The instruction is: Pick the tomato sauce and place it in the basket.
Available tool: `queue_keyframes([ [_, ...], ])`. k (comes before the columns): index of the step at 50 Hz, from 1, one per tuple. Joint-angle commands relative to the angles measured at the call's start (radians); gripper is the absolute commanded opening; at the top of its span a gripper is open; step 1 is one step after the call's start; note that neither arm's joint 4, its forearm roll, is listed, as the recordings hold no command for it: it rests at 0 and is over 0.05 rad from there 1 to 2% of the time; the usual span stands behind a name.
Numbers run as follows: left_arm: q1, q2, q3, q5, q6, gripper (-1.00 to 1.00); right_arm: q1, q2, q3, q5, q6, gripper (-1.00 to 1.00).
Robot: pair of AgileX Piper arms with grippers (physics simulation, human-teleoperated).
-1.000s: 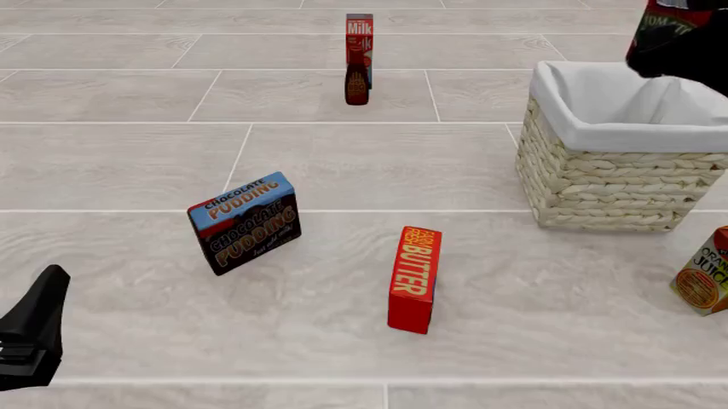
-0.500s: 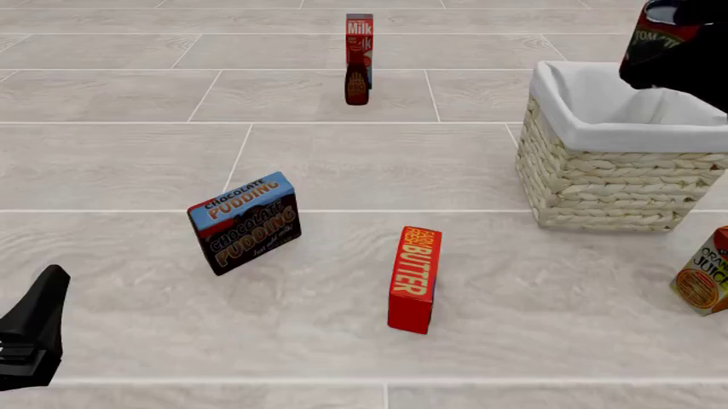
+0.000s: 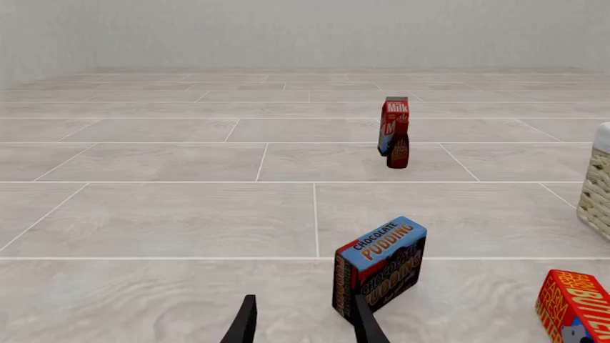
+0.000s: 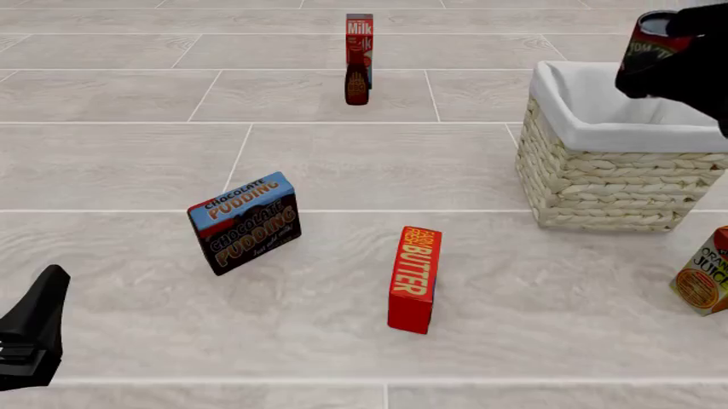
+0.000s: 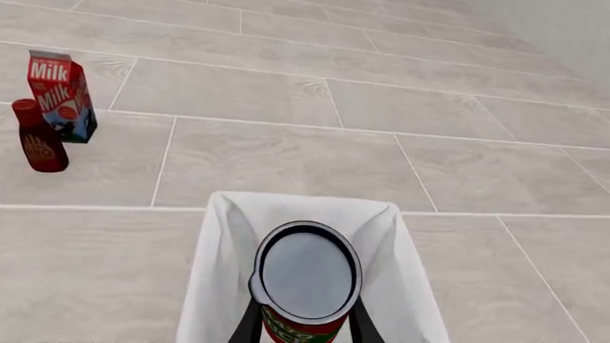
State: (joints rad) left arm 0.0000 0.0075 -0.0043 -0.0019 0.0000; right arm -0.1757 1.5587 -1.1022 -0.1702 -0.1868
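The tomato sauce (image 4: pixel 650 36), a small red can, is held in my right gripper (image 4: pixel 657 60) above the far right part of the basket (image 4: pixel 609 175). The basket is cream wicker with a white cloth lining (image 4: pixel 569 102) and stands at the right. In the right wrist view the can (image 5: pixel 307 275) shows its top, my right gripper (image 5: pixel 305 329) is shut around it, and the basket's lining (image 5: pixel 224 271) lies straight below. My left gripper (image 4: pixel 34 332) is low at the near left, open and empty; the left wrist view shows it too (image 3: pixel 305 329).
A chocolate pudding box (image 4: pixel 245 221) stands left of centre and a red butter box (image 4: pixel 413 279) stands in the near middle. A milk carton (image 4: pixel 360 32) with a dark brown bottle (image 4: pixel 357 81) in front stands at the back. An orange juice carton (image 4: pixel 707 273) is at the right edge.
My right gripper has moved a little left and down with the can, further over the basket. The left arm has not moved.
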Motion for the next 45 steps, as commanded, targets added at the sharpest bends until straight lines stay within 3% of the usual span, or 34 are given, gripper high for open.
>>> queue_keyframes([
  [1, 0.000, 0.000, 0.000, 0.000, 0.000, 1.00, -0.001, 0.014, -0.001, -0.008, 0.018, -1.00],
  [45, 0.000, 0.000, 0.000, 0.000, 0.000, 1.00, -0.009, 0.064, -0.002, -0.019, 0.022, -1.00],
])
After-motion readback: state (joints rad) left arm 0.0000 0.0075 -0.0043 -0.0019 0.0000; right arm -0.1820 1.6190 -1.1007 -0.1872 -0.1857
